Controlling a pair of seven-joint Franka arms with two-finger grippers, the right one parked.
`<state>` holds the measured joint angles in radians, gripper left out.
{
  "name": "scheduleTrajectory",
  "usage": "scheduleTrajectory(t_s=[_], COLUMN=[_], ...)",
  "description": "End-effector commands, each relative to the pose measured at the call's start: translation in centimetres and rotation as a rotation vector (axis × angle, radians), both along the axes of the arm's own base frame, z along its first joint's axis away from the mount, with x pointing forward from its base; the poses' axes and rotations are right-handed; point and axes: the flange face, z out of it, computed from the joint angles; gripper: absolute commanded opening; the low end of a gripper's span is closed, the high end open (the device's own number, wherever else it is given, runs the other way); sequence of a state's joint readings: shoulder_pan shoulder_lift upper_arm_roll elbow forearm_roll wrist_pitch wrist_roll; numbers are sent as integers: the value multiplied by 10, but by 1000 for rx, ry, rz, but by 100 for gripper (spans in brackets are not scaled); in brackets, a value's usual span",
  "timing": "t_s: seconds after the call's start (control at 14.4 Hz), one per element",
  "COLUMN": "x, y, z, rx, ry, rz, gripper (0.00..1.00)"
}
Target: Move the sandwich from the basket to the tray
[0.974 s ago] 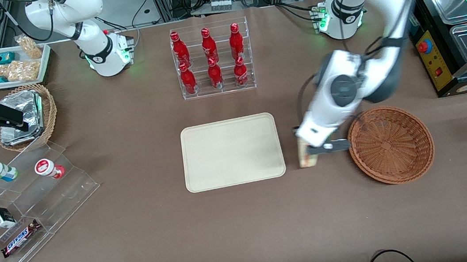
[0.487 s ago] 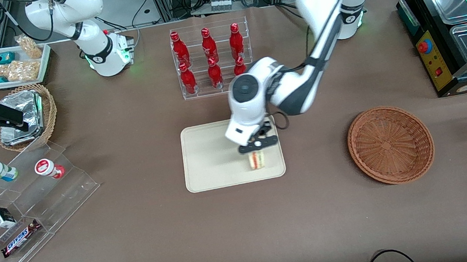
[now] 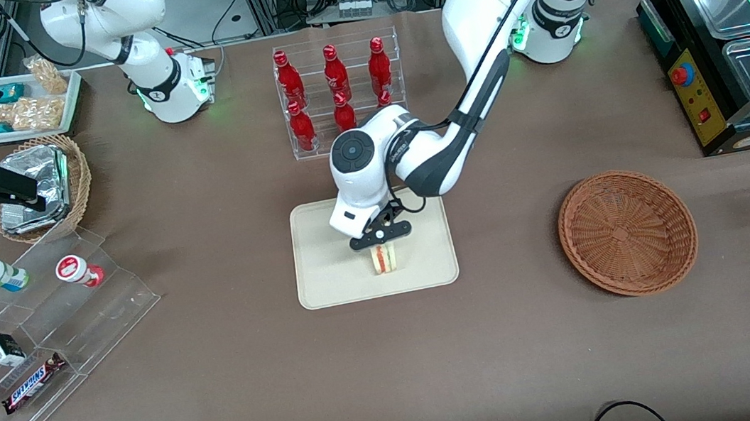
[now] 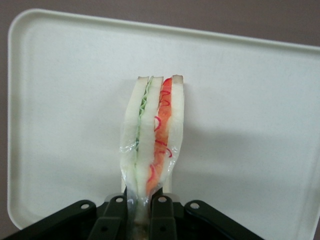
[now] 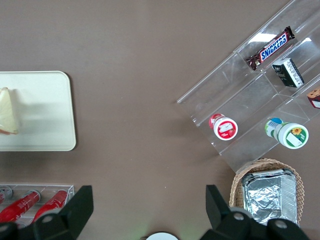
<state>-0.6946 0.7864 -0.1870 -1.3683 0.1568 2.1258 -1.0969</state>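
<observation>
You can see the gripper (image 3: 380, 238) above the tray (image 3: 325, 274), its fingers (image 4: 161, 212) closed on the sandwich (image 3: 385, 258), which hangs just under them, filling edge facing the front camera

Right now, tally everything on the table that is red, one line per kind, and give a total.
Red bottles in the clear rack: 6
Red-lidded cup on the acrylic stand: 1
Total: 7
Left out as only partly red: the sandwich, held by the gripper over the tray, and the reddish-brown basket.
</observation>
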Motion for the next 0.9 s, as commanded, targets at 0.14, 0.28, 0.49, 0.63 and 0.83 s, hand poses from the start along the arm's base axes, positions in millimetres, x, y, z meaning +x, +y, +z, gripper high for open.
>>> scheduleTrajectory(t_s=[0.14,0.28,0.49,0.63,0.83], x=[1,4,4,5,9], y=[-12,-10,-11,-2,30], z=[-8,-2,30,64,112], rx=[-32,-35,-47,-21,24], ry=[-19,-30,-55,-56,-41], rz=[4,-3,-1,1,-21], gripper=[23,98,100,100,100])
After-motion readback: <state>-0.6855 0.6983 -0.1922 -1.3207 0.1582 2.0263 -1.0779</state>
